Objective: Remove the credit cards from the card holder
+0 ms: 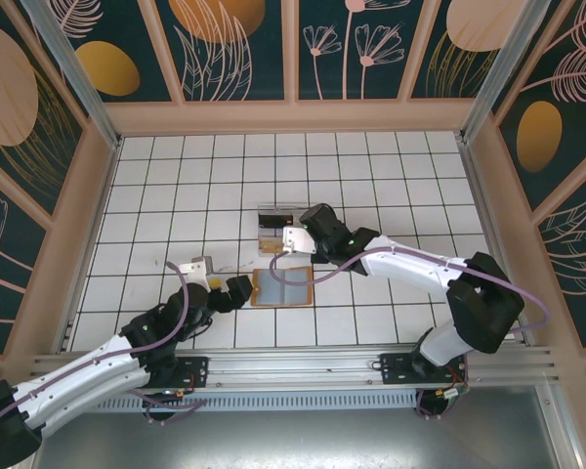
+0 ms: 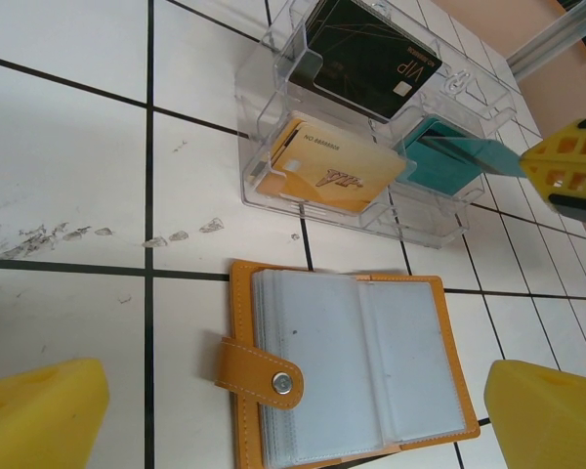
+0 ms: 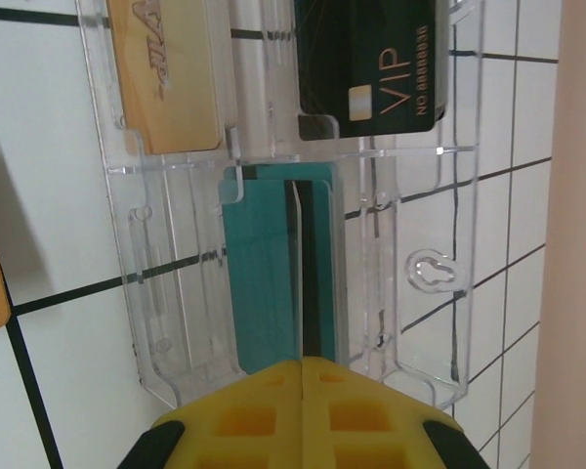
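One teal plastic card (image 2: 479,156) sat pinched in my right gripper (image 3: 301,363) over the clear compartmented plastic tray (image 3: 425,274), while beside that tray my left gripper (image 2: 293,420) gaped above the tan-orange leather card holder (image 2: 371,352).

Left gripper (image 2: 293,415): jaws wide apart, yellow pads (image 2: 39,415) at either side, nothing between them gripped. Card holder (image 2: 371,362) lies open flat on white tiled table (image 2: 68,176), just ahead of pads and between them, touching neither. Pale pocket panels face up, snap strap (image 2: 264,371) folded over its left edge. Farther ahead, clear tray (image 2: 259,147) holds gold card (image 2: 332,176), black VIP card (image 2: 371,54) and teal card (image 2: 449,161). Right gripper (image 2: 566,166) ahead-right, pinching teal card's end.
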### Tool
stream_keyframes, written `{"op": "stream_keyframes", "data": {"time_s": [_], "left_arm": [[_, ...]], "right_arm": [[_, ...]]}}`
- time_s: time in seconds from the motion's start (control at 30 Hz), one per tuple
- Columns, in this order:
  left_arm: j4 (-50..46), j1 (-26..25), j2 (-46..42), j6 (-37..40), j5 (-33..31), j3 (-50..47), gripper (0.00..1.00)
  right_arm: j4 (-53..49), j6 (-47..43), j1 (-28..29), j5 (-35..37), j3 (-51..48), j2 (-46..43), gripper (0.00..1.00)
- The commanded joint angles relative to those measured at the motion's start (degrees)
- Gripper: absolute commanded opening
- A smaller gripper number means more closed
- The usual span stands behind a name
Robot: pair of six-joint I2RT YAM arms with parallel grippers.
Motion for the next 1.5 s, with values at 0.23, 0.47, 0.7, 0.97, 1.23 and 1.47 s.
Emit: {"op": "stream_keyframes", "data": {"time_s": [0.23,0.47,0.7,0.97,1.23,1.47], "left_arm": [[-0.9,0.2,-1.6,1.2,-1.3,-0.8,0.99],[-1.5,0.2,-2.6,1.8,-1.4,-0.7,0.99],[-1.5,0.2,-3.6,2.1,-1.6,-1.1,0.99],[-0.9,0.2,-3.5,2.1,-1.3,-1.3,0.99],[-0.9,0.2,-3.6,2.1,-1.0,-1.3,0.99],[-0.9,0.2,-3.5,2.1,-0.3,-1.4,0.99]], "right_arm": [[1.2,0.7,-0.7,0.9,2.4,5.0,0.00],[1.1,2.5,-0.7,2.4,4.7,7.5,0.02],[1.9,3.9,-0.6,3.9,5.1,7.2,0.37],[5.3,3.4,-0.7,8.2,4.2,7.1,0.43],[9.6,3.3,-1.2,12.5,4.2,8.8,0.43],[9.1,4.4,-1.3,11.4,4.8,7.5,0.43]]}}
